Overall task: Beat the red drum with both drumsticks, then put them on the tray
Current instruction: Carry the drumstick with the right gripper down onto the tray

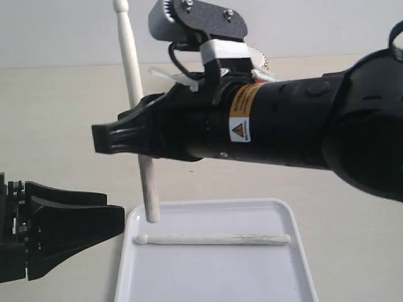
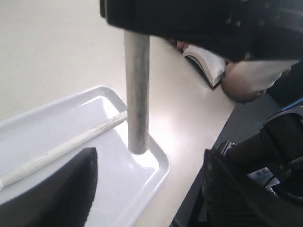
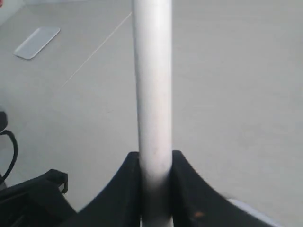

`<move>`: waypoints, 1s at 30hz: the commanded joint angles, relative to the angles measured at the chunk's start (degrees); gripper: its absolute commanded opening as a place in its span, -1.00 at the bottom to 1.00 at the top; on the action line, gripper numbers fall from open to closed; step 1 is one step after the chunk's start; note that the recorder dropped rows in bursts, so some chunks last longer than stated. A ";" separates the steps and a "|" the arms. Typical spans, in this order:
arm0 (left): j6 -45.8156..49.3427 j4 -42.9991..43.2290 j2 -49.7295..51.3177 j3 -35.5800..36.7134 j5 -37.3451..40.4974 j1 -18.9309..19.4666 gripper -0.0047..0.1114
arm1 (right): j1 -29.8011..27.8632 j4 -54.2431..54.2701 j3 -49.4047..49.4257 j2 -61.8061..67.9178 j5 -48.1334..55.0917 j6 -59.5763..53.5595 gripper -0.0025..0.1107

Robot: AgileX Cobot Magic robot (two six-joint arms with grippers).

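My right gripper reaches in from the right and is shut on one drumstick. It holds the stick nearly upright, rounded tip up, with the butt end just above the far left corner of the white tray. The other drumstick lies flat across the tray. My left gripper hovers open and empty at the tray's left edge. The right arm hides the red drum.
An open book lies near the table's edge beyond the tray. A flat white slab rests on the beige tabletop farther off. The bulky black right arm spans the scene above the tray.
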 commanded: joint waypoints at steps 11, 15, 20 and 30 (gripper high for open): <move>0.81 0.97 -0.18 -0.41 -4.99 -0.08 -0.62 | -7.87 -0.26 -0.43 -3.66 34.40 -26.14 -0.96; 2.14 2.45 -0.18 -0.41 -5.99 -0.08 -0.92 | -5.21 -0.53 -0.43 -1.60 42.29 -33.84 -0.96; 2.58 2.31 -2.52 -0.41 -11.10 -0.08 -0.92 | -0.36 -8.09 -0.43 1.23 49.12 -38.66 -0.96; 1.00 1.21 -8.82 -0.41 -23.49 -0.08 -0.92 | 9.27 -8.33 -0.43 13.28 47.38 -48.94 -0.96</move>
